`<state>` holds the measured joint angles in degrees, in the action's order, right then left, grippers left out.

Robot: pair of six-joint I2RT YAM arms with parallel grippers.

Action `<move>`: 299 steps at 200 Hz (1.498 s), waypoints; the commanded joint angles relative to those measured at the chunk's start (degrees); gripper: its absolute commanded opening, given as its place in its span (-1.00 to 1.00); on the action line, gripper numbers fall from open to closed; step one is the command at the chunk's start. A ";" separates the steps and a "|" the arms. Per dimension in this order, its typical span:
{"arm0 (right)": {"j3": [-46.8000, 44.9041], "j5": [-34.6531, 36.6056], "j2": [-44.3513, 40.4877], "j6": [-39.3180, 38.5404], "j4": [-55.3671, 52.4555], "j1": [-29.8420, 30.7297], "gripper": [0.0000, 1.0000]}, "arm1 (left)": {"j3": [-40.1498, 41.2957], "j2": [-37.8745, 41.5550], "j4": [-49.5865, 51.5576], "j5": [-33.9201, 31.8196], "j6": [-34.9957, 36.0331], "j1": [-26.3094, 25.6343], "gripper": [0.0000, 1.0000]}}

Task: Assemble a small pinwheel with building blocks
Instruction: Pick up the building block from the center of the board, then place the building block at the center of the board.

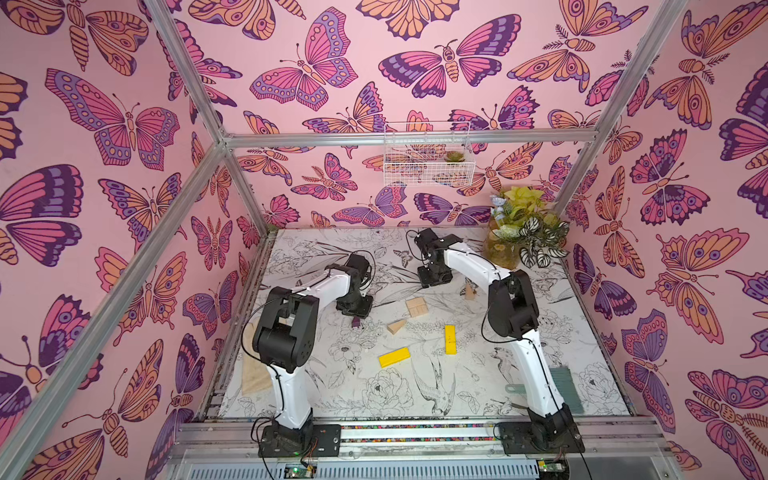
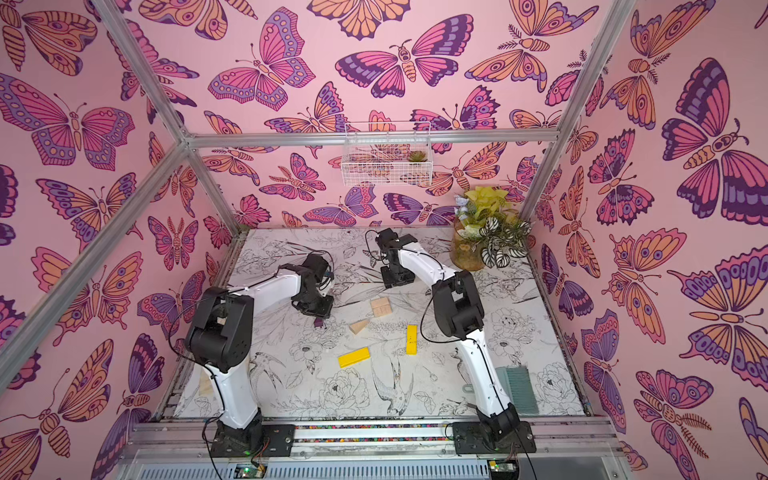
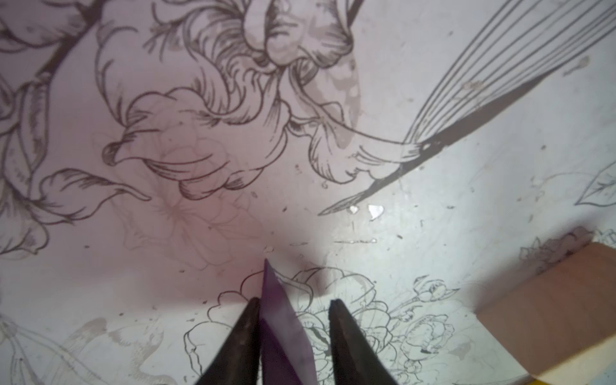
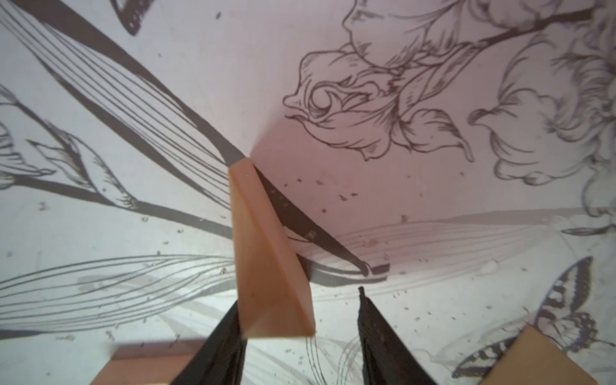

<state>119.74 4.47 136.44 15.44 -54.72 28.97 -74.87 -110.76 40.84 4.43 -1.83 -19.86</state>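
Near the front right a brush (image 1: 567,388) is lying, with two yellow bars (image 1: 394,357) lying apart mid-table. At centre left the left gripper (image 3: 295,301) is straddling the purple wedge (image 3: 280,326), unclenched, one finger touching it. Farther back, the right gripper (image 4: 299,296) is gaping, a tan wedge (image 4: 266,266) touching one finger.

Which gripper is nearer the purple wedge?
Left. The left gripper straddles the purple wedge; the right gripper is farther back, beside a tan wedge.
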 commanded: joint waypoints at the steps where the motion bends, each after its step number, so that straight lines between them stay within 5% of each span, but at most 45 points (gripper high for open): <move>1: -2.32 -0.43 -7.43 0.77 1.89 -1.30 0.13 | -2.59 -2.13 2.54 -2.87 3.09 -0.96 -0.47; 53: -14.66 -0.06 -20.32 0.42 6.47 -3.63 0.13 | -9.32 -7.32 3.68 -7.12 13.17 -4.13 -1.00; 128: -31.21 -0.52 -32.47 1.11 10.67 -4.32 0.12 | -21.26 -16.59 3.54 -9.55 30.15 -11.27 -1.00; 207: -37.74 -0.74 -35.36 1.26 11.83 -4.44 0.12 | -27.14 -21.17 3.53 -3.55 33.05 -11.88 -1.00; 237: -37.30 -0.77 -35.28 0.81 11.58 -4.42 0.12 | -27.79 -21.43 3.54 -2.56 31.92 -11.78 -0.55; 299: -36.44 -2.35 -35.21 -1.18 11.70 -4.14 0.14 | -30.05 -19.71 2.81 -0.35 28.53 -10.17 -0.08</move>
<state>82.06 3.66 102.83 16.03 -43.03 24.77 -103.53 -130.13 43.09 1.80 29.08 -31.31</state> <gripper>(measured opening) 0.567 0.416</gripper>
